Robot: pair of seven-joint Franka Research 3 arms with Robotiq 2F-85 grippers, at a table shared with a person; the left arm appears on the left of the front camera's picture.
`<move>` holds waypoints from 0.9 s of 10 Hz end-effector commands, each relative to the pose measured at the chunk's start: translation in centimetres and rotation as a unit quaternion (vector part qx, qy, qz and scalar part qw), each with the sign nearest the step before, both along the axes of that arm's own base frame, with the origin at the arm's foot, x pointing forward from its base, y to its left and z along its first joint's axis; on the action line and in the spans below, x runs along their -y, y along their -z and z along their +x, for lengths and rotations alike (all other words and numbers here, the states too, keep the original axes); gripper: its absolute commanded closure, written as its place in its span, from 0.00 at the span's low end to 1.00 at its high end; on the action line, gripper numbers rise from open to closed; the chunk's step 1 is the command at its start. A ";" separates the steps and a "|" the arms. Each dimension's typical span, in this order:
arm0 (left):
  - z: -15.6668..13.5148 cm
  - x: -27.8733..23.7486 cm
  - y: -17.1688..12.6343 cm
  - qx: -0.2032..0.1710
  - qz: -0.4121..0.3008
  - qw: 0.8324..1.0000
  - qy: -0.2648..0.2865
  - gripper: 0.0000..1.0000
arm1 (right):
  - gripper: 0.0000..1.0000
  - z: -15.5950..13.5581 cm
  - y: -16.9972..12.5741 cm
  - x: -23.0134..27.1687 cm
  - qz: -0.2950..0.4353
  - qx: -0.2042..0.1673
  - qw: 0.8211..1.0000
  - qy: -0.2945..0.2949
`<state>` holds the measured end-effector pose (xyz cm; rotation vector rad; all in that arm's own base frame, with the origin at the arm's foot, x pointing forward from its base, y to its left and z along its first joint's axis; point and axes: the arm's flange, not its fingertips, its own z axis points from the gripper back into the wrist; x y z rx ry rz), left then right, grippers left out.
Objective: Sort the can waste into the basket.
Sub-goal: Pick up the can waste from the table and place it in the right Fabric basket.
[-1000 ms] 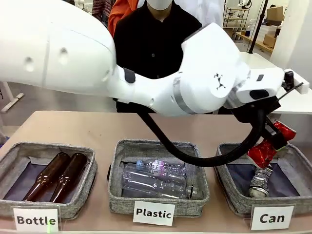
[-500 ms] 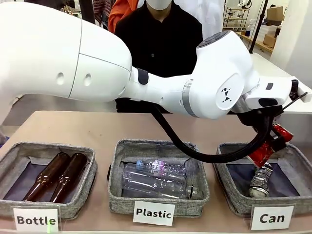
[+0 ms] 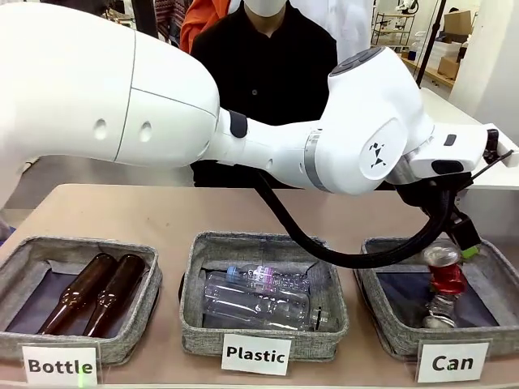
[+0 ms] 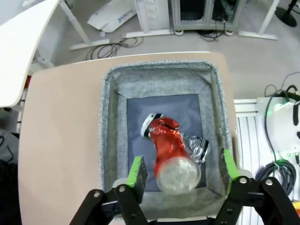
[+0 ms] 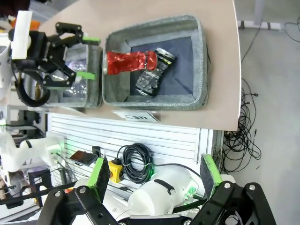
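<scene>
My left arm reaches across to the right, and its gripper (image 3: 463, 238) hangs open just above the Can basket (image 3: 381, 324). The red crushed can (image 3: 445, 277) is free of the fingers and stands tilted inside the basket, leaning on the silver-grey crushed can (image 3: 438, 313). In the left wrist view the red can (image 4: 167, 146) lies below and between the green pads (image 4: 137, 168), touching neither, with the silver can (image 4: 198, 146) beside it. The right gripper (image 5: 154, 174) is open and empty, high above the basket (image 5: 201, 61), looking down on the red can (image 5: 127, 62) and the left gripper (image 5: 70, 56).
The Plastic basket (image 3: 195, 324) in the middle holds clear bottles. At left, the Bottle basket (image 3: 130, 344) holds two brown bottles. White label cards stand at the near edge. A person in black stands behind the far side of the table.
My left gripper has opened over the Can basket. The red can has dropped out of its jaws into the basket, onto the silver can.
</scene>
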<state>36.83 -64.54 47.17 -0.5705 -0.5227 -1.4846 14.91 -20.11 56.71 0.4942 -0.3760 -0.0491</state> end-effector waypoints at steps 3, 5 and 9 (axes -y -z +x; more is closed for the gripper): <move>-0.3 -4.3 -3.2 -0.003 -0.027 1.000 -0.014 0.00 | 0.00 0.8 0.1 -0.8 -0.008 -0.008 1.000 -0.007; 0.4 -12.5 -5.4 -0.035 0.001 0.999 -0.034 0.00 | 0.00 3.2 0.4 -2.9 -0.011 -0.015 1.000 -0.018; 3.2 -33.3 -9.6 -0.149 0.013 0.976 -0.157 0.00 | 0.00 10.2 2.5 -10.7 0.034 -0.036 0.995 -0.089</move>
